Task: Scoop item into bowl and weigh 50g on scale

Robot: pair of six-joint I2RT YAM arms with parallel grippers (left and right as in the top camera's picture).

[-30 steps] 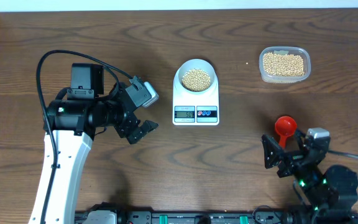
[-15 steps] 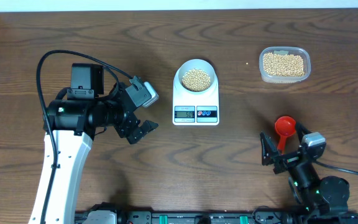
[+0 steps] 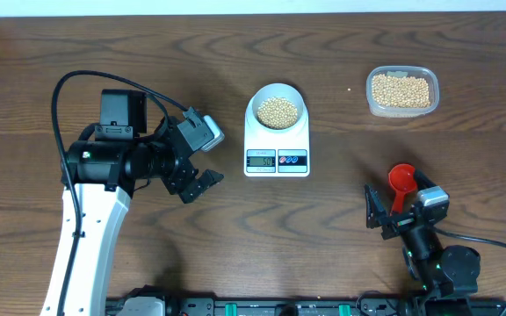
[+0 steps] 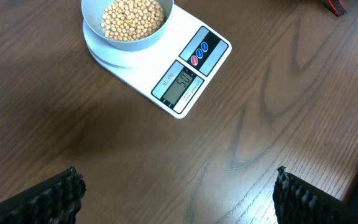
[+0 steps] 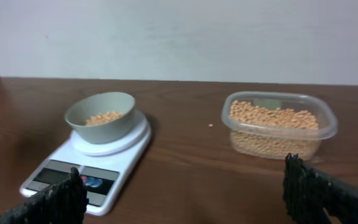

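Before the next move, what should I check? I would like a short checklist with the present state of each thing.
1. Bowl standing on scale: ok.
2. Display looks like 50 in the left wrist view: ok.
3. Left gripper and right gripper, jaws open, holding nothing: ok.
4. Red scoop lying in front of the right gripper: ok.
5. No spills: not ok, one bean lies near the tub.

left arm [image 3: 84, 230]: white link comes up from the near edge, bends at the elbow, black wrist points right
left claw [image 3: 197, 186]: jaws spread wide, nothing between them, angled down-right
left fingers [image 4: 61, 196]: ribbed black tips at both lower corners of the wrist view, well apart
right arm [image 3: 448, 268]: folded low at the front right
right claw [image 3: 397, 207]: jaws wide apart, clamped on nothing
right fingers [image 5: 58, 199]: black tips at both lower corners of the wrist view
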